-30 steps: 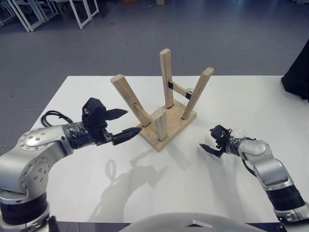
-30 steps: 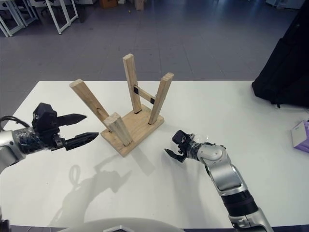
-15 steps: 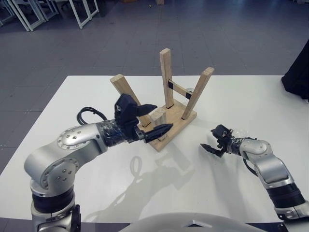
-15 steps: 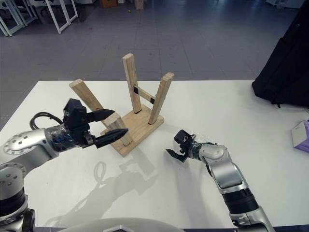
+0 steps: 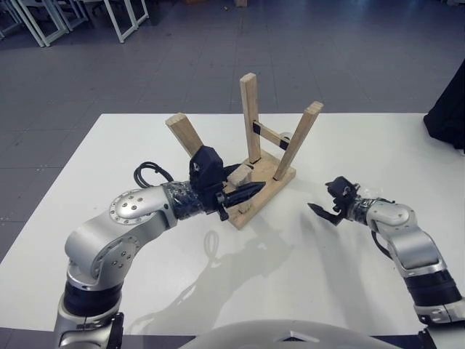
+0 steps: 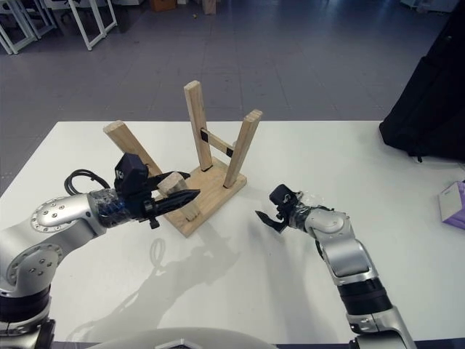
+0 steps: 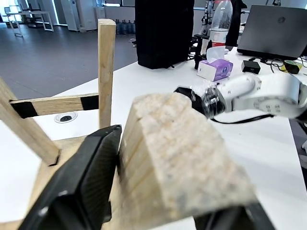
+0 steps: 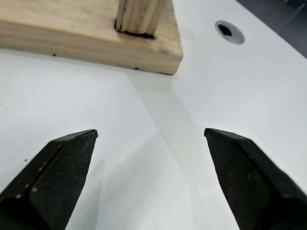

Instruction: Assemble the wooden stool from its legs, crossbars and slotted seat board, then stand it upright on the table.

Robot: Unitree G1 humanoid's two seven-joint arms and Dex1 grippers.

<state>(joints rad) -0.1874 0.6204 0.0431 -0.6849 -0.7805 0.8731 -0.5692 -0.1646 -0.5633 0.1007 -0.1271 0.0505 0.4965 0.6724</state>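
The wooden stool stands upside down, its seat board (image 5: 281, 174) flat on the white table (image 5: 240, 283) and its legs pointing up. A crossbar (image 5: 270, 134) joins the tall back leg (image 5: 251, 116) and the right leg (image 5: 301, 139); another leg (image 5: 182, 131) leans at the left. My left gripper (image 5: 243, 190) is shut on the top of the short near leg (image 5: 238, 177), whose rough end (image 7: 177, 148) sits between its fingers (image 7: 81, 182). To the right of the stool my right gripper (image 5: 323, 208) hangs open just above the table, nothing between its fingertips (image 8: 62, 158).
A black cable (image 5: 149, 173) loops behind my left forearm. A round grommet hole (image 8: 229, 32) lies in the table past the seat board. A purple box (image 6: 454, 203) sits at the table's far right edge, with a black bag (image 6: 429, 94) beyond it.
My left arm has swung right from open table to the stool, and its fingers have shut around the near leg's top. My right gripper has drifted slightly right and away, still open.
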